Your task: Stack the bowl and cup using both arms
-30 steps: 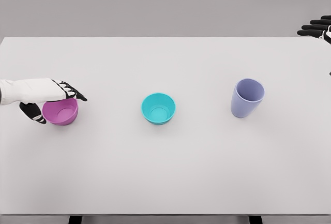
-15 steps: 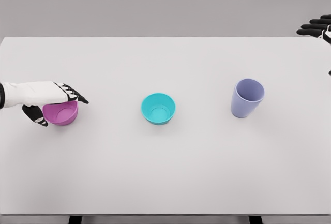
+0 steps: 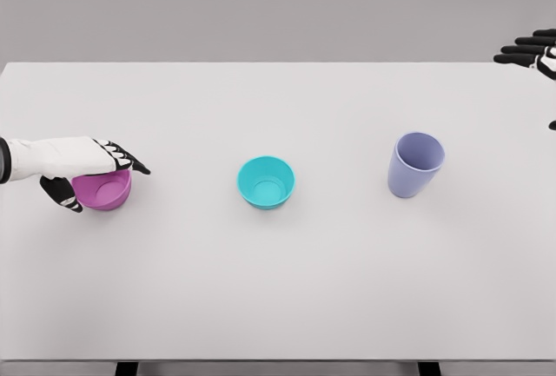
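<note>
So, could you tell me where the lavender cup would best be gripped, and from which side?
Probably around the side wall of the lavender cup, coming from the right, where the right hand waits. It stands upright, mouth open, with bare table around it.

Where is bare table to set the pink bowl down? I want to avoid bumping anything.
Free: between teal bowl and lavender cup, plus the whole near strip of table. Crowded only at the left, where the left hand wraps the pink bowl.

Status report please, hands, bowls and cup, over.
Left hand clamped on pink bowl, on table. Right hand open at far right edge, holding nothing. Teal bowl centre, cup upright to its right, both untouched. Nothing between them.
</note>
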`<state>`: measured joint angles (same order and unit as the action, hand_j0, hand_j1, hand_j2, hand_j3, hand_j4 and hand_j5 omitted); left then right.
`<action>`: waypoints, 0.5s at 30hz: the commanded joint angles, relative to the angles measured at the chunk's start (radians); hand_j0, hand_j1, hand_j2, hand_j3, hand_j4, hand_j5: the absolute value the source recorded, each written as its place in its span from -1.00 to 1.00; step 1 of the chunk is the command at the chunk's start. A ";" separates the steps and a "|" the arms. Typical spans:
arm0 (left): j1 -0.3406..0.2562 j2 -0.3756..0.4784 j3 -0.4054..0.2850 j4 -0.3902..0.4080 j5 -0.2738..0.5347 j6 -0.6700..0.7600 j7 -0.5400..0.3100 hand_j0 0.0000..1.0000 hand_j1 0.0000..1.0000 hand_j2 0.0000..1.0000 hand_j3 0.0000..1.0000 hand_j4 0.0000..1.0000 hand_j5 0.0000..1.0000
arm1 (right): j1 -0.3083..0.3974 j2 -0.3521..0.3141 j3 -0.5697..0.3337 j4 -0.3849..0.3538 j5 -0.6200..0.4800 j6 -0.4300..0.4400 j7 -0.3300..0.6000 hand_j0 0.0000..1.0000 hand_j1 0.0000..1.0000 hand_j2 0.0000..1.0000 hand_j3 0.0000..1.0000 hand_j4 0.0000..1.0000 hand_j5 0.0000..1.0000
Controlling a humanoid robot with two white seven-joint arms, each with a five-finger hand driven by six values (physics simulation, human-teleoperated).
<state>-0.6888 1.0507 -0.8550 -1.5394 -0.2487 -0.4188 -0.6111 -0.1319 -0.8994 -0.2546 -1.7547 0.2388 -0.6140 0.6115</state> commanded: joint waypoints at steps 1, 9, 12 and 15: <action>0.000 0.000 0.001 0.001 0.000 0.002 0.000 0.98 0.98 0.98 0.98 0.98 0.98 | 0.000 -0.001 0.005 0.000 -0.006 0.003 -0.001 1.00 1.00 1.00 1.00 1.00 1.00; 0.000 -0.006 0.001 0.016 -0.003 0.002 0.000 0.98 0.98 0.98 0.98 0.98 0.98 | 0.003 -0.004 0.009 0.000 -0.004 0.003 -0.001 1.00 1.00 1.00 1.00 1.00 1.00; 0.000 -0.017 0.001 0.027 -0.004 0.002 0.000 0.98 0.98 0.98 0.98 0.98 0.98 | 0.002 -0.003 0.009 0.000 -0.004 0.003 -0.001 1.00 1.00 1.00 1.00 1.00 1.00; 0.000 -0.020 0.001 0.027 -0.011 0.002 0.000 0.98 0.98 0.98 0.98 0.98 0.98 | 0.000 -0.009 0.008 0.000 -0.004 0.003 -0.001 1.00 1.00 1.00 1.00 1.00 1.00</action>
<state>-0.6888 1.0324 -0.8548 -1.5155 -0.2594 -0.4189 -0.6124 -0.1273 -0.9050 -0.2464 -1.7547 0.2404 -0.6140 0.6115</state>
